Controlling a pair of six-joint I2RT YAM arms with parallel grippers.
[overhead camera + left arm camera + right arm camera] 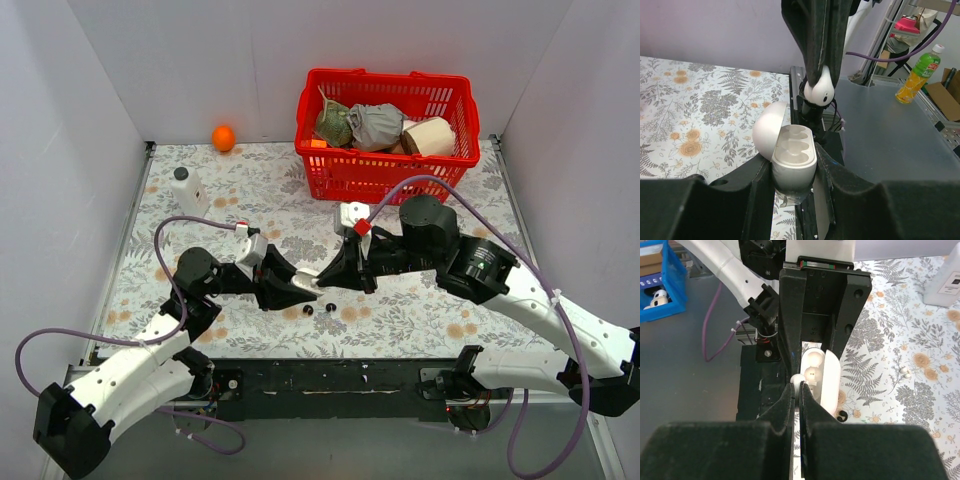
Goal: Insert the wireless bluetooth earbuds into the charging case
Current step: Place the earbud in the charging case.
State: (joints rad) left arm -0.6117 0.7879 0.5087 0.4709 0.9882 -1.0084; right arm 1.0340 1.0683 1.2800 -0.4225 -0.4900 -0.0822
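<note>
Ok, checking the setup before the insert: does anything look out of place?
Nothing spilled or damaged. The left gripper holds the open white case upright; the right gripper pinches a white earbud above it. Only oddity: two small black pieces lying loose on the table nearby.

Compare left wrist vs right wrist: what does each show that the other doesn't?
Left wrist only: an orange drink bottle.
Right wrist only: a white bottle, a blue crate, and a small white piece lying on the table, possibly the second earbud.
Both: the left gripper shut on the open charging case, and the right gripper pinching a white earbud close to its opening.
</note>
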